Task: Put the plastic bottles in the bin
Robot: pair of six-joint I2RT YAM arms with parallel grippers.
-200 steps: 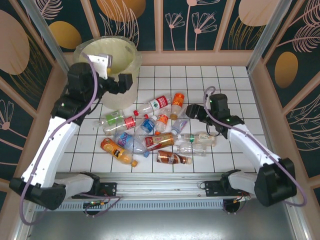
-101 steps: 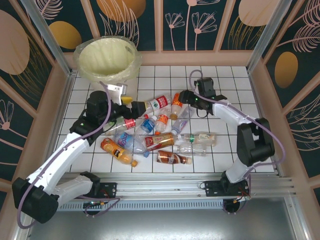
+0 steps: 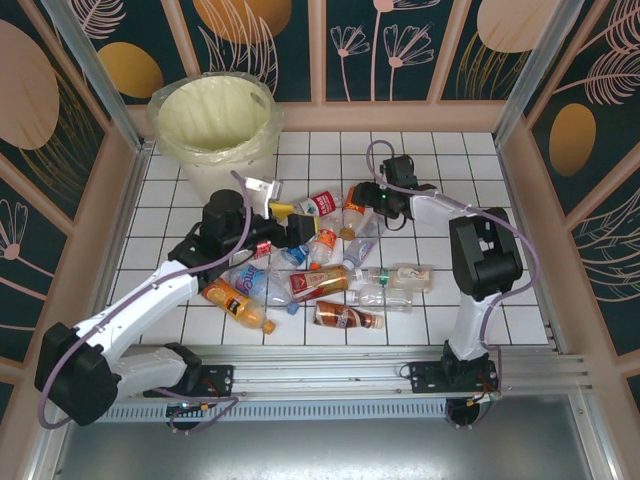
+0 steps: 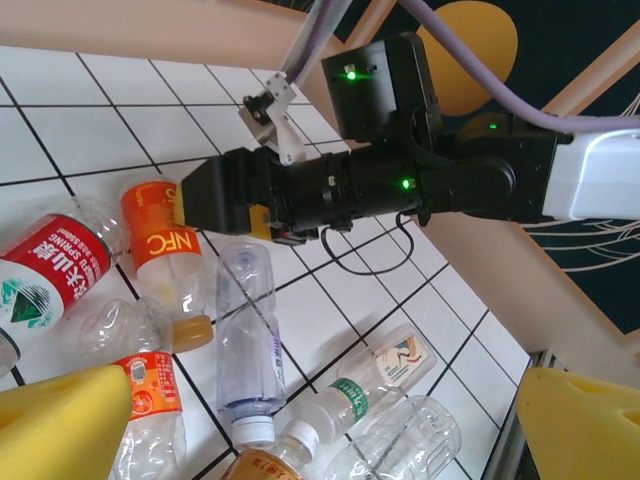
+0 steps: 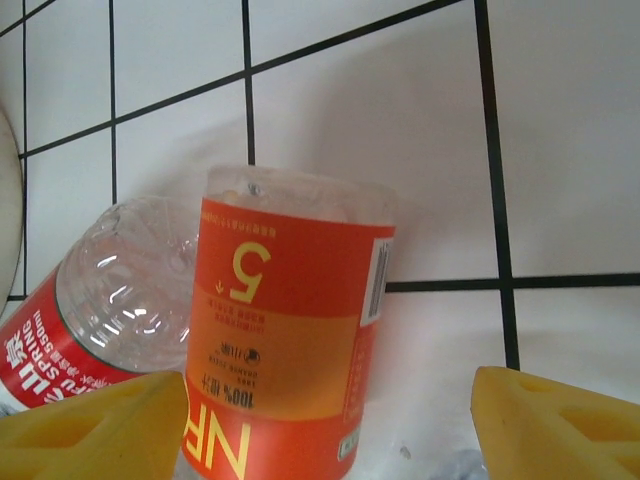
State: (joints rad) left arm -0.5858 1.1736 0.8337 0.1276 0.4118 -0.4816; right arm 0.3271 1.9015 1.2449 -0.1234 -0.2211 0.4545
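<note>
The bin (image 3: 215, 120), cream with a pale yellow liner, stands at the back left. Several plastic bottles lie in a heap mid-table. My right gripper (image 3: 360, 197) is open over an orange-labelled NFC bottle (image 3: 355, 210). In the right wrist view that bottle (image 5: 290, 330) lies between the gripper (image 5: 325, 430), with a gap on its right side. A red-labelled clear bottle (image 5: 95, 300) touches it on the left. My left gripper (image 3: 297, 222) hangs open above the heap. Below the left gripper (image 4: 320, 425) lie a clear bottle (image 4: 248, 340) and a green-banded one (image 4: 380, 390).
Wooden side walls enclose the white tiled table (image 3: 470, 170). Bare tiles lie to the right and behind the heap. The right arm's black wrist (image 4: 380, 180) and its looped cable (image 4: 370, 255) sit close ahead of my left gripper. A metal rail (image 3: 330, 365) runs along the front edge.
The left arm swung from over the bin down to the bottle heap. The right arm reached back and left, ending over the orange-labelled bottle.
</note>
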